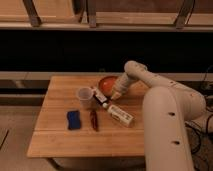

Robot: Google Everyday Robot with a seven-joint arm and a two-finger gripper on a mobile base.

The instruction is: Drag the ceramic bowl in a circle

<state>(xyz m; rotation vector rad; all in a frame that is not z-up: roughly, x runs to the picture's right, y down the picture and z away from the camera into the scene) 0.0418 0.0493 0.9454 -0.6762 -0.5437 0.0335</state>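
The ceramic bowl (106, 81), near the back edge of the light brown wooden table (60, 92), is coloured orange-red with a darker rim. The whitish gripper (116, 94) is seen at the bowl's front rim. A translucent whitish cup (84, 97), a blue pad (74, 120) and a dark red strip (93, 120) are also shown.

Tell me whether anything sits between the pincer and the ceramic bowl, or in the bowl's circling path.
Nothing visible separates them: the pincer is at the near edge of the ceramic bowl. For circling, a small bottle lies close beside the bowl, with the cup just beyond it.
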